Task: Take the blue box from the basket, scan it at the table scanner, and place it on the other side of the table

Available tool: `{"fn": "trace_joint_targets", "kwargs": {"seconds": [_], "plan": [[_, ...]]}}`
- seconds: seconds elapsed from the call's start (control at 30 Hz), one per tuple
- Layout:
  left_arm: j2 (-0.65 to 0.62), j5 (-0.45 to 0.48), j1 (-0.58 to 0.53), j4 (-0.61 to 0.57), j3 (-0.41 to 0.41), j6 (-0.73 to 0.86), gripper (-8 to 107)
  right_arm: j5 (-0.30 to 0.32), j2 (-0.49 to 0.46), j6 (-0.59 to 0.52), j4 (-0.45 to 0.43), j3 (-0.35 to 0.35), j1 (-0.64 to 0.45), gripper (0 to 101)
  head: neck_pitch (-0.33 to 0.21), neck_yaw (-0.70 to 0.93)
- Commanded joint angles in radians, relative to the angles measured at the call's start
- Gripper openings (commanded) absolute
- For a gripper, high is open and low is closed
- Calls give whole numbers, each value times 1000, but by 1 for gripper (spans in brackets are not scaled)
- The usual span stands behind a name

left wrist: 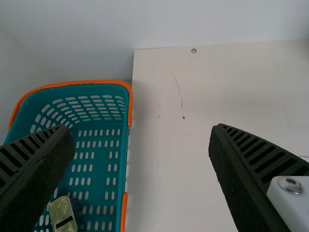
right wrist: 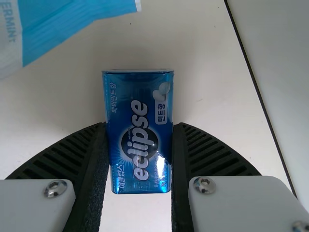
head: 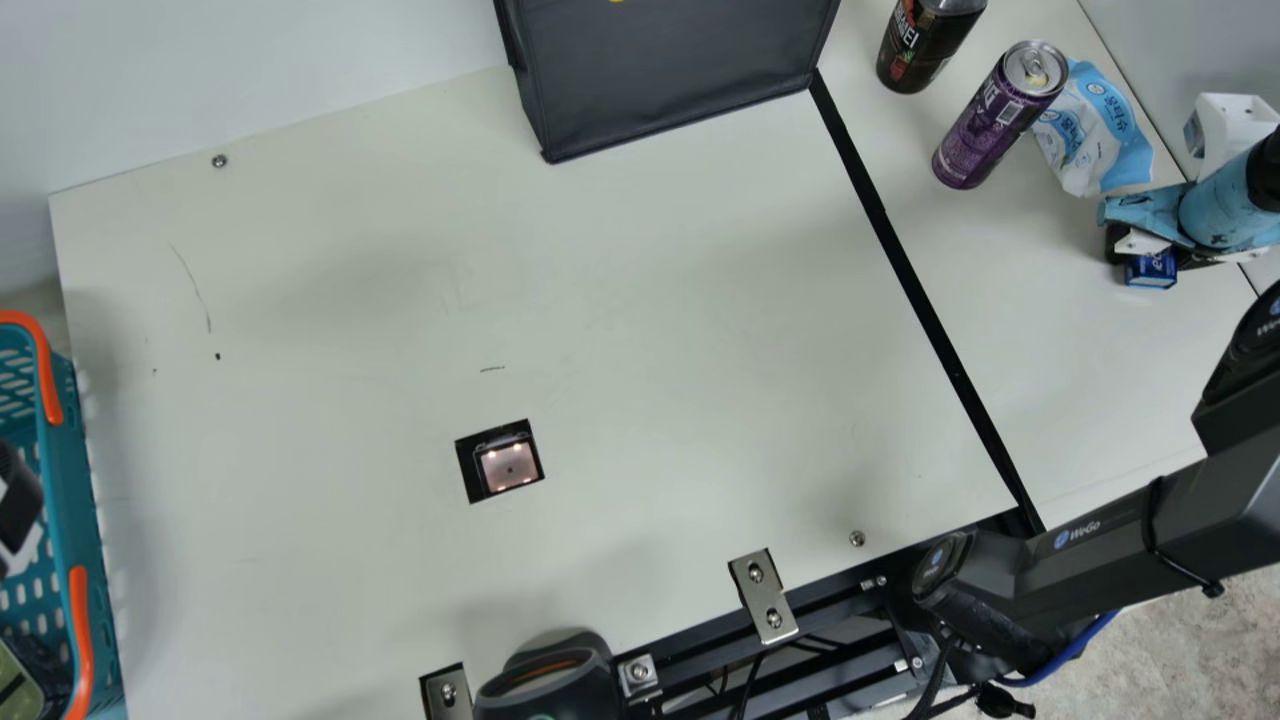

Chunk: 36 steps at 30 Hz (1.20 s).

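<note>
holding part-hidden blue box (head: 1150, 272), right gripper (head: 1157, 260), basket (head: 66, 480) cut off

The glossy blue box (right wrist: 138, 130) is clamped between the right fingers (right wrist: 181, 159).

Left claw (head: 16, 512) spread wide, right claw (head: 1150, 264) clamped

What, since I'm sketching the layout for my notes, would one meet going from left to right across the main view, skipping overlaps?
Teal basket → table scanner → purple can → blue box.
</note>
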Motion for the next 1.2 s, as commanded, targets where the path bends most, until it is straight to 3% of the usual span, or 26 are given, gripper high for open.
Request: {"fn": "trace_joint_targets", "kwargs": {"seconds": [0.0,0.57,0.83,1.17], "plan": [[0,0,0,0,0,0,90,2,3,0,0,-1,1,37,-29,-2],[0,0,0,0,0,0,90,3,-14,3,13,9,12,94,-29,-2],[0,0,0,0,0,0,90,22,-120,3,45,28,52,95,-29,-2],[0,0,0,0,0,0,90,84,-319,24,69,41,138,95,-29,-2]]}}
